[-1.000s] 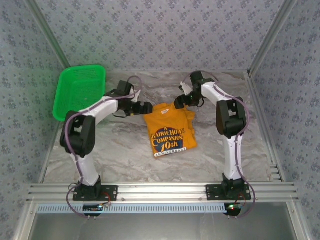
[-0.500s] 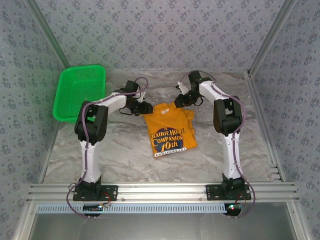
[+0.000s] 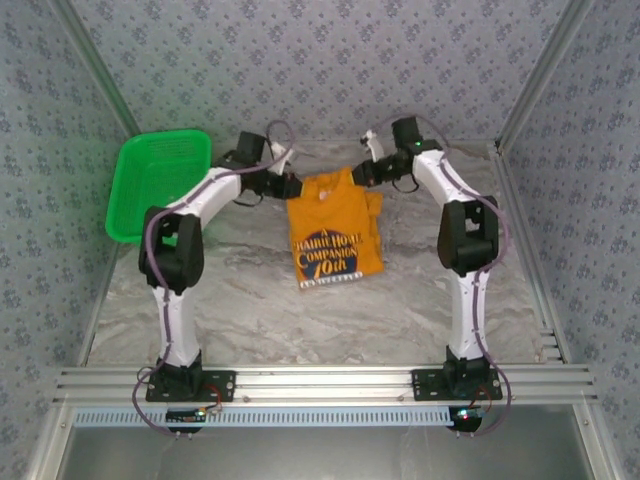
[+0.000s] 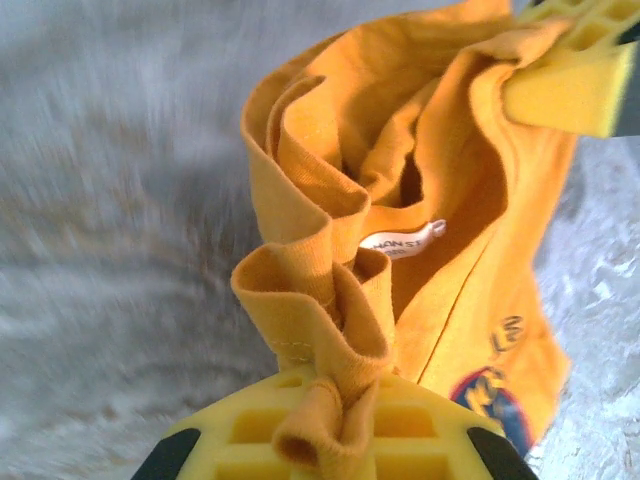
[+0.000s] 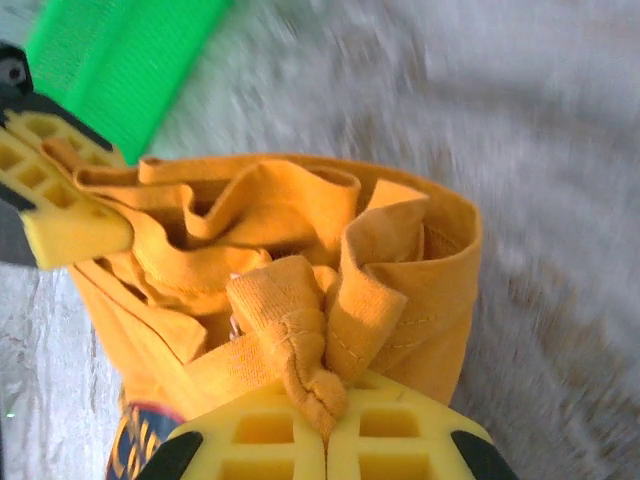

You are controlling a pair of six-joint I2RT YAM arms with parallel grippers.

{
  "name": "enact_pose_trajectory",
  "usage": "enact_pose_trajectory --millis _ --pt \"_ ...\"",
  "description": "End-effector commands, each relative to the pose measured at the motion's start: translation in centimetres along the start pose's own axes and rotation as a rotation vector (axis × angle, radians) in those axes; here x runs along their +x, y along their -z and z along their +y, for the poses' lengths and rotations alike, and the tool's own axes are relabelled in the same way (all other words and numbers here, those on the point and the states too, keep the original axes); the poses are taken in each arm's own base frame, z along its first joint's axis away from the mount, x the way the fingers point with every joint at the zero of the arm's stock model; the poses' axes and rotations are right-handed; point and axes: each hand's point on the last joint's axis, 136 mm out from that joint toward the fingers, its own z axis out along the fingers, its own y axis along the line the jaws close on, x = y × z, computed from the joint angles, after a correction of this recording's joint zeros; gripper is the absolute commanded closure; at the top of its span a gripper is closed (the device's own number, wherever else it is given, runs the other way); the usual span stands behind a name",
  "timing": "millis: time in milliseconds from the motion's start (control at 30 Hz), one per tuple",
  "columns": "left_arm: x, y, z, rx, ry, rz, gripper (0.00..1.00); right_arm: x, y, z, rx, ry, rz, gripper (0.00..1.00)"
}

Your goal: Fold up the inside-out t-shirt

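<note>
Left gripper [image 4: 318,425]: you are clamping its yellow pads tight on a bunched fold of the orange-yellow short-sleeved cloth t-shirt [image 3: 333,235], at its left shoulder. Right gripper [image 5: 325,425]: you are pinching a twisted fold at the right shoulder, jaws closed on it.

Judging by the paired grip, you are holding both shoulders so the cloth is spreading between the arms and the body is trailing straight. The neck opening is sagging between the pinches, with the small white tag [image 4: 405,240] showing inside.

The shirt is held up by its shoulders far-centre over the grey marbled table [image 3: 240,300], its long axis running far to near: collar end far, hem near, dark printed graphic [image 3: 330,258] facing up. The hem is touching the table. The green plastic mesh basket [image 3: 160,185] is standing apart, far left.
</note>
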Motion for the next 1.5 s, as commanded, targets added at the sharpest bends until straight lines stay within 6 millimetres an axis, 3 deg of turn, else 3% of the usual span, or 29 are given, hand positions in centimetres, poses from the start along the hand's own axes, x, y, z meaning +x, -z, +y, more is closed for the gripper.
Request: enact_pose_trajectory --millis 0,67,167,267,367,433,567,633,867,1100,1200,1267,1367,1467 --pt "-6.5 7.7 -6.6 0.032 -0.332 -0.206 1.0 -6.1 6.7 8.0 -0.057 0.374 -0.171 1.0" --pt "-5.8 8.8 -8.0 0.029 -0.421 -0.245 1.0 -4.8 7.3 9.5 -0.026 0.525 -0.163 1.0" --pt "-1.1 8.0 -9.6 0.036 -0.565 -0.255 1.0 -0.2 6.9 10.1 0.011 0.731 -0.12 1.0" --pt "6.0 5.2 -10.2 -0.015 -0.7 -0.206 1.0 6.6 5.3 8.7 0.057 0.784 -0.049 1.0" --pt "12.0 3.2 -10.8 0.012 -0.684 -0.163 1.0 14.4 3.8 8.0 0.027 0.817 0.1 1.0" --pt "15.4 2.4 -11.4 0.027 -0.67 -0.133 1.0 17.9 3.3 7.5 0.033 0.786 0.195 1.0" --pt "20.6 1.6 -13.6 0.079 -0.699 -0.055 1.0 21.2 3.8 7.7 0.03 0.695 0.259 1.0" --pt "21.0 2.1 -14.1 0.092 -0.65 -0.059 1.0 21.4 4.8 8.8 -0.004 0.663 0.215 1.0" --pt "19.3 4.7 -16.7 0.158 -0.558 -0.095 1.0 20.4 7.6 14.0 -0.171 0.726 0.129 1.0" --pt "15.0 5.5 -12.1 0.111 -0.171 -0.15 0.98 15.3 9.3 14.3 -0.259 0.569 0.035 1.0" --pt "14.4 3.9 -9.5 0.074 -0.067 -0.072 0.96 12.9 8.0 12.5 -0.281 0.495 0.017 1.0" --pt "14.4 2.4 -8.1 0.061 -0.034 -0.026 0.95 12.6 5.7 9.3 -0.251 0.38 0.071 1.0" --pt "14.4 0.6 -5.4 0.016 0.044 0.008 0.94 13.3 2.9 4.9 -0.165 0.227 0.185 1.0" --pt "16.5 -0.8 -1.8 -0.067 0.163 0.07 0.88 14.5 0.0 -0.6 0.064 0.093 0.321 0.99"
